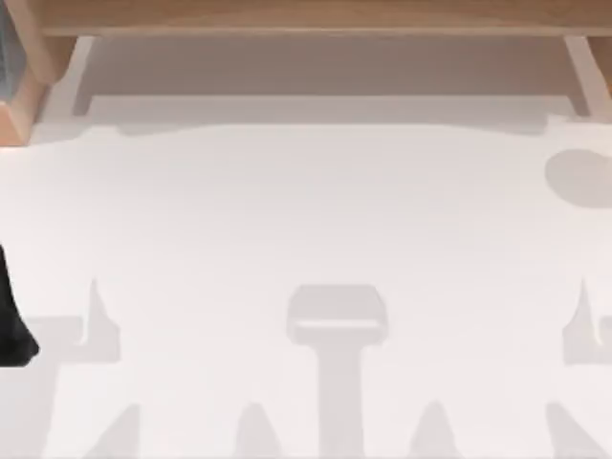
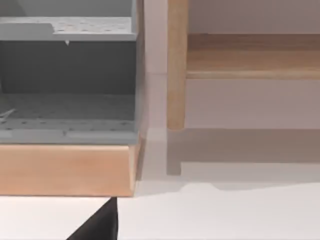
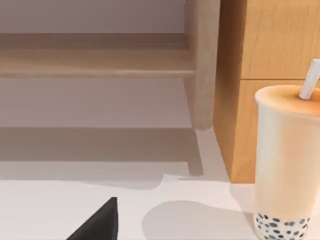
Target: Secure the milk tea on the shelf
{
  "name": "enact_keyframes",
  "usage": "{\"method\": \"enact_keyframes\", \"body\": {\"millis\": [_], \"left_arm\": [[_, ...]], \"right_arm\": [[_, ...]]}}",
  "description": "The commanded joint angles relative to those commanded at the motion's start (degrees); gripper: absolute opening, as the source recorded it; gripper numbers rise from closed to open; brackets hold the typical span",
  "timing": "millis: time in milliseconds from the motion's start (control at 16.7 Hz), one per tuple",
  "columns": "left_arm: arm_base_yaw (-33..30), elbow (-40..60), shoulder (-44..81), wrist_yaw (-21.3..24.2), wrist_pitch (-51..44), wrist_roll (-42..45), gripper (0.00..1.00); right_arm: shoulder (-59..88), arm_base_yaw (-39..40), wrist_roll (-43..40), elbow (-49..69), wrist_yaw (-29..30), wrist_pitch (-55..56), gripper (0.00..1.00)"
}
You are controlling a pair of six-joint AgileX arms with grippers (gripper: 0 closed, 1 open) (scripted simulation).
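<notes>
One milk tea (image 3: 286, 165) beside one shelf (image 3: 100, 62).

one milk tea (image 3: 286, 165) cup, cream-white, with one white straw (image 3: 310, 80) and a band of black dots near its base, too many and too small to count. one long wooden shelf (image 1: 316, 17) plank, carried on two side uprights in the top view. one wide white table (image 1: 306, 239). one orange-brown wooden box (image 2: 65, 169) with grey perforated levels inside. one dark fingertip showing in each wrist view, one black arm part at the top view's left edge.
</notes>
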Motion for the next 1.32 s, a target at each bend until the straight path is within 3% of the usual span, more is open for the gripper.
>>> {"method": "enact_keyframes", "body": {"millis": [240, 480, 1320], "left_arm": [[0.0, 0.0, 0.0, 0.0, 0.0, 0.0, 1.0], [0.0, 0.0, 0.0, 0.0, 0.0, 0.0, 1.0], [0.0, 0.0, 0.0, 0.0, 0.0, 0.0, 1.0]], "right_arm": [[1.8, -0.5, 0.0, 0.3, -0.3, 1.7, 1.0], [12.6, -2.8, 0.1, 2.3, -2.5, 11.4, 1.0], [93.2, -16.7, 0.3, 18.6, -15.1, 75.6, 1.0]]}}
